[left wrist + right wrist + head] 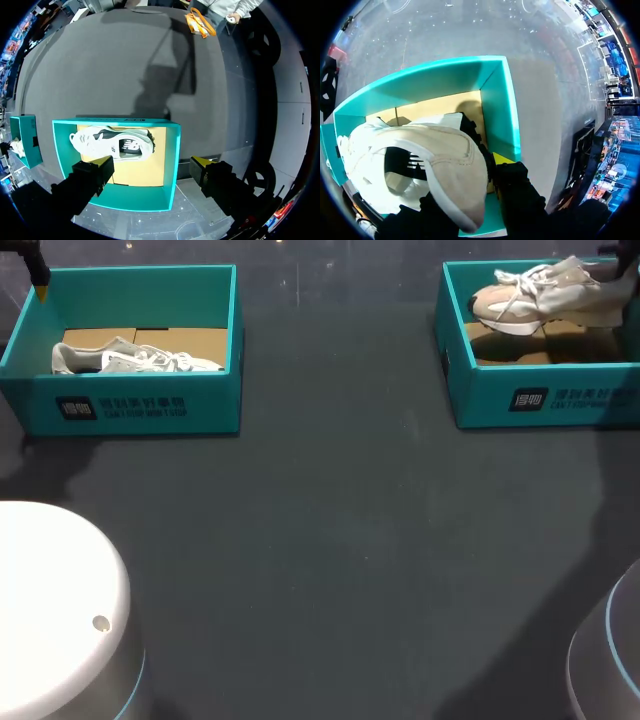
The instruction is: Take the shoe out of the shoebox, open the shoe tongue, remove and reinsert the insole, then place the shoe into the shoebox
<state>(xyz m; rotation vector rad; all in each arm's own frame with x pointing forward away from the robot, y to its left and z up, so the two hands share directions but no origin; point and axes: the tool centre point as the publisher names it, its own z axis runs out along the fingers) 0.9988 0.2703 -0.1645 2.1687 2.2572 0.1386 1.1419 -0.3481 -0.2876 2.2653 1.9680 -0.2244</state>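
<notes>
Over the right teal cardboard shoebox (540, 400), the right gripper (475, 175) pinches the heel of the beige-and-white laced sneaker (540, 295), holding it tilted above the box, probably to lift it out, while the left gripper (150, 165) hangs wide open and empty above the left teal shoebox (130, 410), where a grey-white sneaker (130, 360) lies.
</notes>
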